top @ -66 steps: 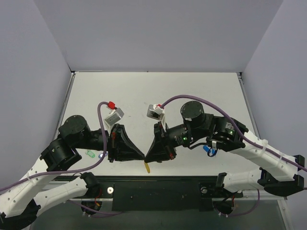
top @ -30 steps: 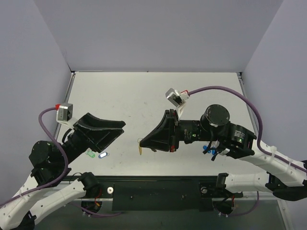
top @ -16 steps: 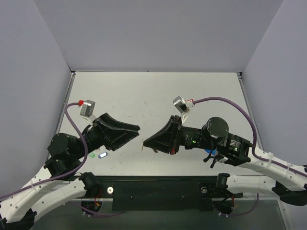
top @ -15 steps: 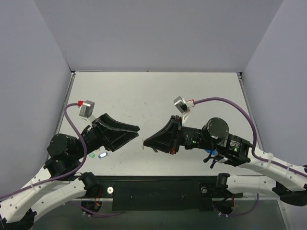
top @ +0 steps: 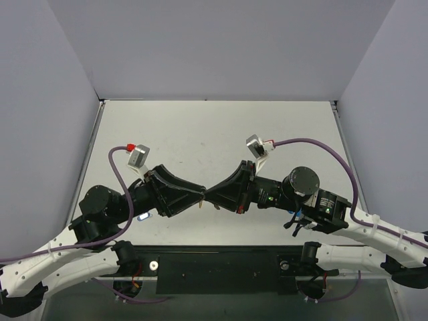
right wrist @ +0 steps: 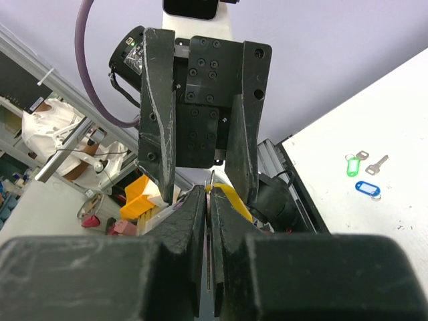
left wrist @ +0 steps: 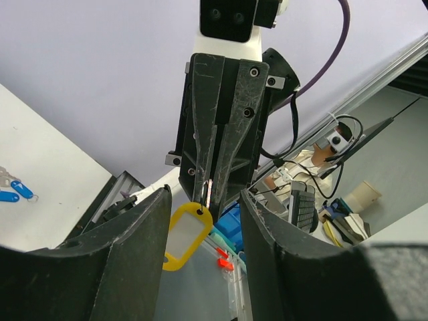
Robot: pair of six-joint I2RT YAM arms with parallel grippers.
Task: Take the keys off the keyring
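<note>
Two robot arms meet tip to tip above the near half of a white table [top: 200,127]; the right gripper [top: 209,196] has its fingers pressed tightly together, pinching a thin sliver of metal from which the keyring [left wrist: 186,231] hangs in mid-air, its oval yellow tag dangling just below the fingertips. Facing it, the left gripper [top: 198,195] stands with its jaws spread, its two dark fingers [left wrist: 114,267] flanking the yellow tag on either side without visibly touching it. Whether the sliver in the right gripper's pinch is the ring seen edge-on or the key itself cannot be told, and the key cannot be picked out separately. On the table below lie spare items: a green tag [right wrist: 352,164], a loose silver key [right wrist: 377,162] just beside it and a blue tag [right wrist: 368,188] near both; a pair of blue tags [left wrist: 12,192] sits on the right arm's side.
</note>
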